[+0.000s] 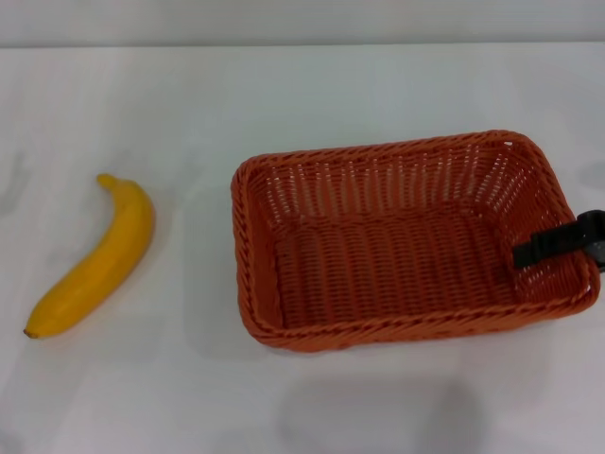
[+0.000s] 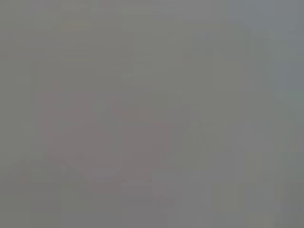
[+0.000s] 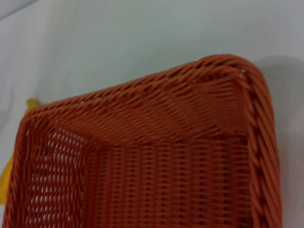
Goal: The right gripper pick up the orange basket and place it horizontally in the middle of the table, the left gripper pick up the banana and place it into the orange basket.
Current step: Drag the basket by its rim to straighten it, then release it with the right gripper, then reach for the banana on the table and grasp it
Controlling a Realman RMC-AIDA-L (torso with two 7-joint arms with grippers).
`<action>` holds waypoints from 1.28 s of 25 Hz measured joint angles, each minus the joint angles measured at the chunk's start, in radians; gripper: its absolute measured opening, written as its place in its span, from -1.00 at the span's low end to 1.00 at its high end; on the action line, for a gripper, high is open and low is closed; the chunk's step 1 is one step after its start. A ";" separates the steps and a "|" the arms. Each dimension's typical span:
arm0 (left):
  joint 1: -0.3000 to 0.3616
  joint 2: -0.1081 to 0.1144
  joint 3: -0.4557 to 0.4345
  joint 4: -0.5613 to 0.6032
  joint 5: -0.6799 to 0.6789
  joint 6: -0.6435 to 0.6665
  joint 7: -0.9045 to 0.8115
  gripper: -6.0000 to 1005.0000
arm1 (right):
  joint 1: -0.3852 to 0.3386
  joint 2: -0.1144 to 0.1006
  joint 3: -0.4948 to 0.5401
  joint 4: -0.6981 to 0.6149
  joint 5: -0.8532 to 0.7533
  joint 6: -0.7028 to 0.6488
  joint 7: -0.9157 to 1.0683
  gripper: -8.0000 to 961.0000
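Note:
The orange basket rests on the white table, right of centre, long side across my view, and is empty. In the right wrist view the orange basket fills most of the picture, seen into a corner from above. My right gripper reaches in from the right edge, its black tip over the basket's right wall and inside the rim. The banana lies on the table at the left, apart from the basket, dark tip toward me. A sliver of the banana shows past the basket. The left gripper is out of view.
The left wrist view shows only a plain grey blur. The table's far edge runs along the top of the head view. Bare tabletop lies between banana and basket and in front of both.

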 joint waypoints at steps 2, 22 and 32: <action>0.000 -0.004 0.001 -0.024 0.011 -0.001 -0.029 0.78 | 0.000 -0.002 0.006 -0.002 0.001 -0.001 -0.009 0.63; -0.194 0.115 0.006 -0.789 0.753 0.074 -1.210 0.77 | -0.061 -0.145 0.491 0.388 0.352 0.231 -0.747 0.62; -0.507 0.208 0.009 -0.880 1.506 0.206 -1.546 0.77 | -0.086 -0.154 0.494 0.393 0.432 0.354 -0.990 0.61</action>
